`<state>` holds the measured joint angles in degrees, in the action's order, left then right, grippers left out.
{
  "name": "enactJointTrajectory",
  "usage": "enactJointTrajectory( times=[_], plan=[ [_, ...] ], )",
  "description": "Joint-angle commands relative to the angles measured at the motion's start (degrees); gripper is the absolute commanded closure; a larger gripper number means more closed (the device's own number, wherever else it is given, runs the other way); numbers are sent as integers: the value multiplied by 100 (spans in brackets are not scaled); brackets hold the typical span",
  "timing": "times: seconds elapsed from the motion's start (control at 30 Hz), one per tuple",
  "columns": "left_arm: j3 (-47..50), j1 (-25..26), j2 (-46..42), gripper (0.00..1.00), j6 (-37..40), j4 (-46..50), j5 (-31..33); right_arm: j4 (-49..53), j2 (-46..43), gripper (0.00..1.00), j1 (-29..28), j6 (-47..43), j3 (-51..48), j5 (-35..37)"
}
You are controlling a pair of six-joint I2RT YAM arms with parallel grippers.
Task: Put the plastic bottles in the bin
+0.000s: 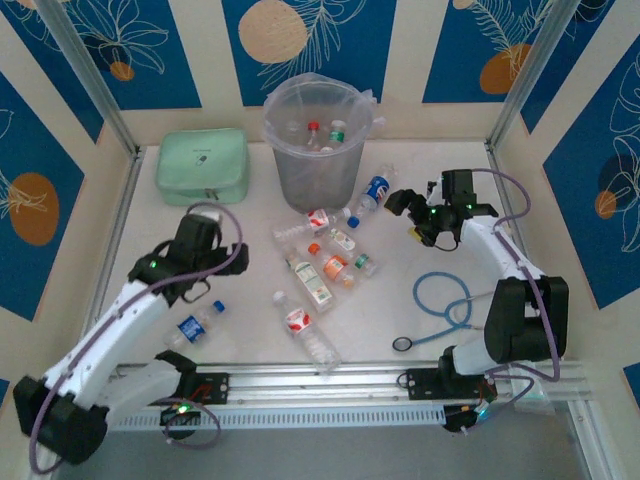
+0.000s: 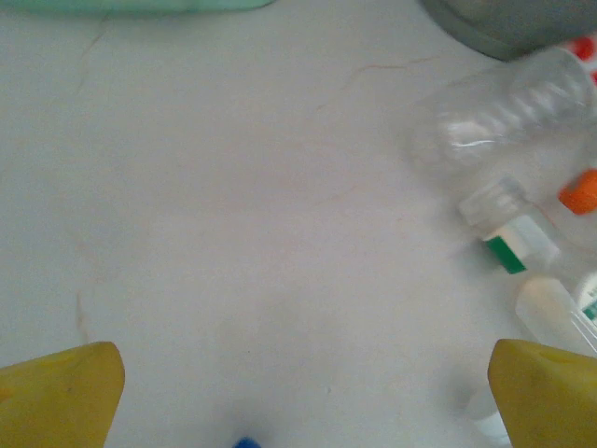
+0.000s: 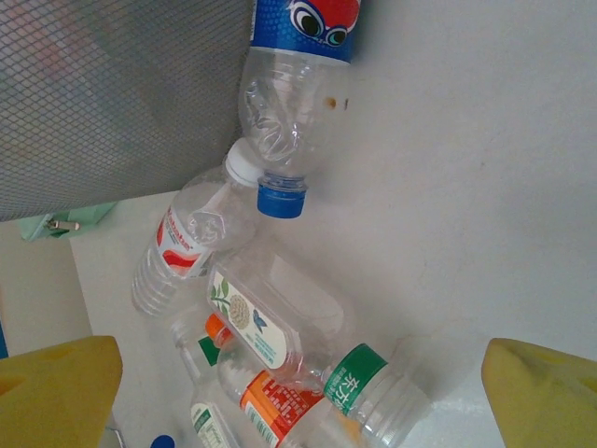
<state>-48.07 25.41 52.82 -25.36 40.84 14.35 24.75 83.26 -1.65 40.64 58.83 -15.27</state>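
Left claw (image 1: 205, 216) hangs over the counter (image 1: 250, 200) just on the near side of the mint-green case (image 1: 203, 160), and it's spread wide; its yellow fingers (image 2: 61, 392) sit in the two lower corners of the wrist view with bare counter between them; the closest plastic bottles (image 2: 522, 238) lie off to its right, outside the fingers, and a blue cap (image 2: 244, 442) just peeks in at the bottom edge; a blue-capped bottle (image 1: 197, 326) lies beside the left forearm, nearer the bases than the claw; over to the right claw (image 1: 402, 200), gaping open as well, pinching nothing, aimed across at the middle of the counter; a blue-labelled bottle (image 3: 289, 93) lies just ahead of it by the foot of the bin (image 1: 318, 165), cap pointing toward the other bottles; closer in, a green-labelled bottle (image 3: 359, 383) lies in the span between the yellow fingers in the wrist view, piled against its neighbours, touching neither finger; the bin stands at the far middle of the counter, with a red-capped bottle (image 1: 313, 127) and others lying inside; a blue stethoscope (image 1: 445, 305) lies beside the right arm, on the near side of that claw.
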Motion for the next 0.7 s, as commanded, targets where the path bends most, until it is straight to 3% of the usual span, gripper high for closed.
enactJointTrajectory(
  times=[0.0,0.07,0.17,0.47,0.67],
  plan=[
    [605,34,-712,1,-1680,273,452,-66,84,1,84,-65,-47,-156],
    [636,43,-819,1,-1742,487,370,-67,54,1,110,-72,-139,-183],
    [262,43,-545,1,-1902,1493,853,-58,-53,1,155,-108,-274,-187],
    [279,43,-566,1,-3243,2604,1015,-76,-253,0,389,-153,-480,-205],
    [132,43,25,5,-3444,3391,423,-106,-183,1,506,-180,-536,-187]
  ],
)
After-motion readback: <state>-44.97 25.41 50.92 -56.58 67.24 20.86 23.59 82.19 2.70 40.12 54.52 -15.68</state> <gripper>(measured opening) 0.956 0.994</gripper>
